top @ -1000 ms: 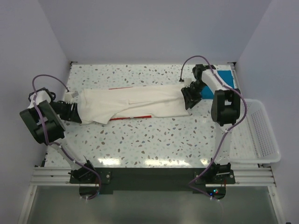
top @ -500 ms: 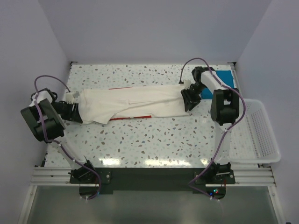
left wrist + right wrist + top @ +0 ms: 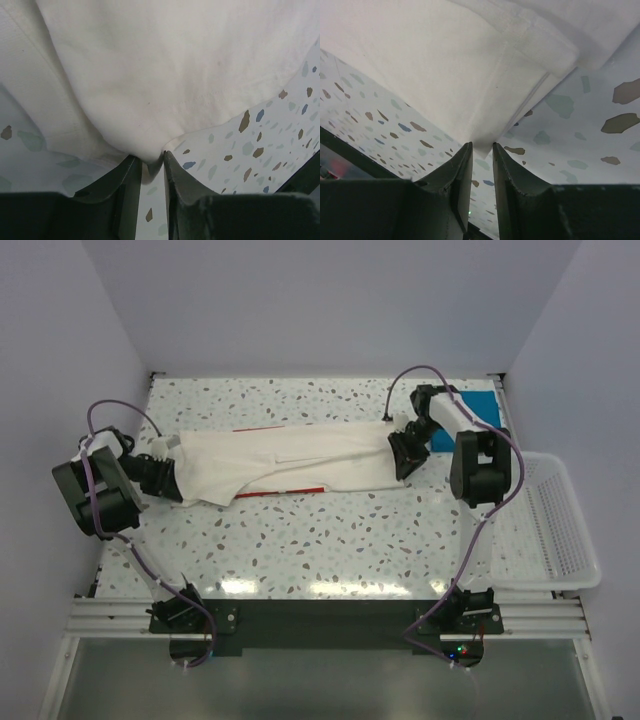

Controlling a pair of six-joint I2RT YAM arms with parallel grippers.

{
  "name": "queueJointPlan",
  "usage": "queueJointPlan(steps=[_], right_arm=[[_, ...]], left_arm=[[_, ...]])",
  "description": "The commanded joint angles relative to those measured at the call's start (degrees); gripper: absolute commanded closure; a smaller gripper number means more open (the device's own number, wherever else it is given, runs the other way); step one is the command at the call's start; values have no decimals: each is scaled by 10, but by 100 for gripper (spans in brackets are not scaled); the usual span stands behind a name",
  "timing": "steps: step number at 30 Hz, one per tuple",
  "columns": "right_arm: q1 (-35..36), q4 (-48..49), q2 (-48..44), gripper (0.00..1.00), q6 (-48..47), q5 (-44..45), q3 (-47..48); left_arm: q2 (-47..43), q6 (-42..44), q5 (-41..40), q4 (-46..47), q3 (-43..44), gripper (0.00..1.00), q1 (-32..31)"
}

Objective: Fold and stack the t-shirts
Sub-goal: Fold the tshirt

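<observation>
The cream-white t-shirt [image 3: 290,462] lies folded in a long band across the table, red panel edges showing at its top and bottom. My left gripper [image 3: 172,480] is closing on its left end; the left wrist view shows the cloth [image 3: 165,75] between the jaws [image 3: 150,160]. My right gripper [image 3: 402,452] is closing on its right end; the right wrist view shows a cloth corner [image 3: 470,85] between the jaws [image 3: 481,149]. The teal-blue t-shirt [image 3: 482,406] lies folded at the back right, partly hidden by the right arm.
A white plastic lattice basket [image 3: 558,525] stands at the right edge of the speckled table [image 3: 330,540]. Walls close in on the left, back and right.
The left arm has swung its wrist to the right and its gripper has drawn slightly right with the shirt's left end. The right gripper has shifted slightly down.
</observation>
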Motion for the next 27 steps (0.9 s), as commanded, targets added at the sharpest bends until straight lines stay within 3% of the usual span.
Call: queueJointPlan(steps=[1, 7, 15, 22, 27], right_arm=[[-5, 0, 4, 73, 6, -16, 7], [-5, 1, 11, 62, 16, -5, 8], [-5, 2, 23, 66, 20, -12, 7], [-6, -10, 11, 100, 9, -7, 8], [-11, -16, -4, 100, -3, 7, 9]], left_arm=[[3, 7, 20, -3, 21, 72, -1], [6, 7, 23, -5, 21, 66, -1], [9, 10, 27, -7, 17, 65, -3], [6, 14, 31, -13, 22, 83, -4], [3, 21, 36, -32, 47, 99, -4]])
